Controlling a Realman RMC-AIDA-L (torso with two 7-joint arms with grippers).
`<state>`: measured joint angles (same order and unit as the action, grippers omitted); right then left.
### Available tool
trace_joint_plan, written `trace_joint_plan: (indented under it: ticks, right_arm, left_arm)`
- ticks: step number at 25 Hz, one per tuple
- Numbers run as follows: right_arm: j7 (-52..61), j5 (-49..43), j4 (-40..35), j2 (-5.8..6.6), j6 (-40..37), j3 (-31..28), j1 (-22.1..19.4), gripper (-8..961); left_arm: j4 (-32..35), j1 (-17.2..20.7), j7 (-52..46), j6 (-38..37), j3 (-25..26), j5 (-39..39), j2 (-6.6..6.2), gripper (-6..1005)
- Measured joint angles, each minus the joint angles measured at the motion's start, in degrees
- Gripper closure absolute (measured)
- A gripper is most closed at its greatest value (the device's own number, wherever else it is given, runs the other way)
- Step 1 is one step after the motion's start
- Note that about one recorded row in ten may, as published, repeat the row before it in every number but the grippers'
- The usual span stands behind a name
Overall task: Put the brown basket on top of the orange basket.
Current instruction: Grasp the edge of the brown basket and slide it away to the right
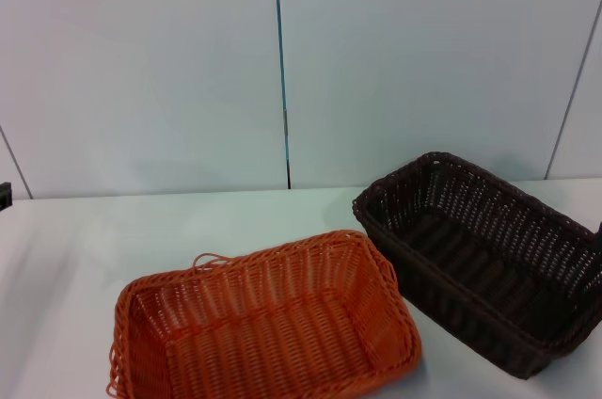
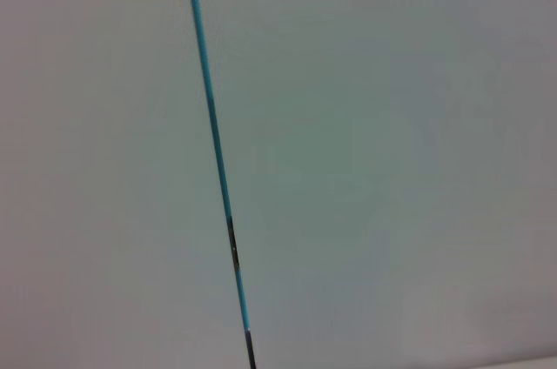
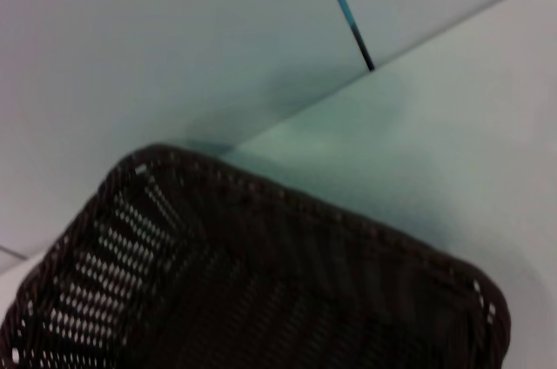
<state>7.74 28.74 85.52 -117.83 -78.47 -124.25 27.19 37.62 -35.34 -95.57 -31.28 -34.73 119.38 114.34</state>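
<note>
Brown basket (image 1: 489,263) sits on the white table (image 1: 188,239), right of centre in the head view, upright with its open mouth up. Long axis runs diagonally: the far end points toward the wall (image 1: 141,60), the near end toward the table's right front. Deep openwork sides, braided rim.

Orange basket (image 1: 268,328) lies just beside it to the left and nearer the robot, also upright; whether the two rims touch at the closest corners I cannot tell. Its long axis runs mostly left to right, slightly skewed. A loose strand (image 1: 209,259) loops up from its far rim.

The right wrist view looks down on the brown basket's rim and interior from close above. The left wrist view shows only wall with a blue seam (image 2: 218,160).

No gripper fingers visible; open or closed cannot be told.
</note>
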Motion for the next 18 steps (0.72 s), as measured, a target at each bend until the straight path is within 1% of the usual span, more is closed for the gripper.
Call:
trace_joint_plan:
  ticks: [4, 12, 15, 18]
  right_arm:
    - [0.1, 0.0, -3.1, 0.47, -2.3, -0.1, 1.2, 29]
    - [0.4, -0.1, -9.5, 2.83, -8.4, -5.0, 5.6, 29]
    - [0.4, -0.1, -11.1, 3.30, -8.6, -6.5, 6.6, 29]
    - [0.4, -0.2, -13.6, 3.89, -7.8, -6.8, 7.5, 29]
  left_arm:
    - [0.1, -0.3, 0.0, -0.2, 0.0, 1.9, -0.10, 339]
    - [0.3, -0.2, 0.4, 0.1, 0.0, 2.4, -0.32, 338]
    - [0.3, 0.0, 1.0, 0.3, 0.1, 2.4, -0.49, 338]
    - [0.3, 0.3, 1.6, 0.6, 0.2, 2.4, -0.48, 338]
